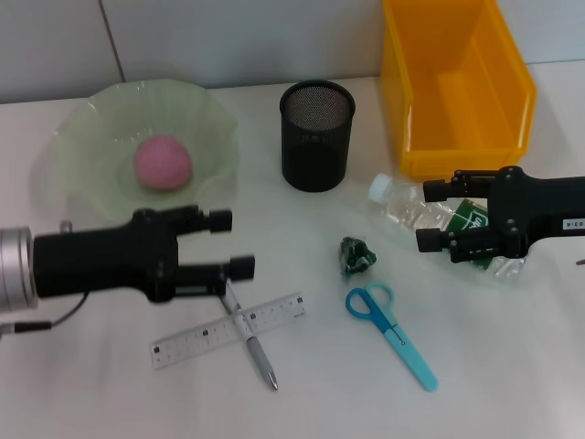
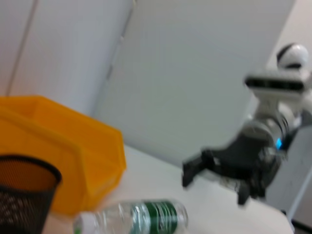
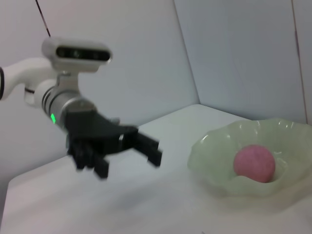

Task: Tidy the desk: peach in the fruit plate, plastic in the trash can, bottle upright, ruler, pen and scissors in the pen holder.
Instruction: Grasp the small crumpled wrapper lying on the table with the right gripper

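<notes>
Nearest at six o'clock, the ruler [image 1: 227, 330] and pen [image 1: 249, 336] lie crossed; the left gripper [image 1: 230, 243] hovers just above, fingers spread. At three o'clock the right gripper [image 1: 440, 216], spread, hovers above the lying bottle [image 1: 413, 207], which could roll away if clipped. The peach [image 1: 164, 162] sits in the fruit plate [image 1: 91, 119] at eleven. Only the head and left wrist views show the bottle's label.
</notes>
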Tool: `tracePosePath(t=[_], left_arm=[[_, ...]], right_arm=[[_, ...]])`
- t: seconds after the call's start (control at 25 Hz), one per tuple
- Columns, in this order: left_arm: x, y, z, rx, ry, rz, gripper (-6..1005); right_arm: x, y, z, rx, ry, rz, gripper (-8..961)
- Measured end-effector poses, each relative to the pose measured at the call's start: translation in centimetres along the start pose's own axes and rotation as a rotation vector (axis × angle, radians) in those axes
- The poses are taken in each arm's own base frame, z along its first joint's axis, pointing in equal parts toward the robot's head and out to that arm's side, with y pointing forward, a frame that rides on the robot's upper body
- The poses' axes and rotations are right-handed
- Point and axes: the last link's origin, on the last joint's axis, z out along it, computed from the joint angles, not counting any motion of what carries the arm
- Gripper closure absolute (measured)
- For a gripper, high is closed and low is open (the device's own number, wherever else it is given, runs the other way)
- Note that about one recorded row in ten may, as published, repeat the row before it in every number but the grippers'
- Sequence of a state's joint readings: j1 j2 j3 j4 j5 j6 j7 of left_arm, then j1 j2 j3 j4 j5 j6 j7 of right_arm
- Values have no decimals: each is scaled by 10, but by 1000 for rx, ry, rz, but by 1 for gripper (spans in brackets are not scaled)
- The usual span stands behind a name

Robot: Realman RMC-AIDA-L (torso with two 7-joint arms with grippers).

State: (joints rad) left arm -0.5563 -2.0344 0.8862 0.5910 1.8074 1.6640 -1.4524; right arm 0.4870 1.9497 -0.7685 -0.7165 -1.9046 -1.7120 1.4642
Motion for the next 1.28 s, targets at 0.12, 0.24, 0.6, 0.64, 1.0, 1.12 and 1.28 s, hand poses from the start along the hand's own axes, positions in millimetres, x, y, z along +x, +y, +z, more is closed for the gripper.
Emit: tracePosePath(t=[0.12, 0.24, 0.6, 0.64, 1.0, 1.12, 1.28], left_arm=[[-16, 3, 0, 21, -12, 47, 170], [-24, 4, 1, 39, -13, 60, 170], [-27, 3, 0, 46, -15, 54, 170], [-27, 3, -1, 47, -15, 54, 170], [-28, 2, 0, 53, -20, 58, 170], [-28, 2, -1, 56, -20, 59, 170], [-28, 1, 0, 63, -20, 58, 170]], right_arm=[[0, 0, -1, 1, 1, 1, 191], [0, 0, -1, 1, 3, 2, 193], [-50, -9, 3, 43, 136, 101, 196], [-60, -11, 5, 62, 165, 105, 196], [-118, -31, 29, 181, 415, 135, 200], [-124, -32, 41, 187, 485, 103, 201], [-126, -31, 59, 187, 571, 37, 202]])
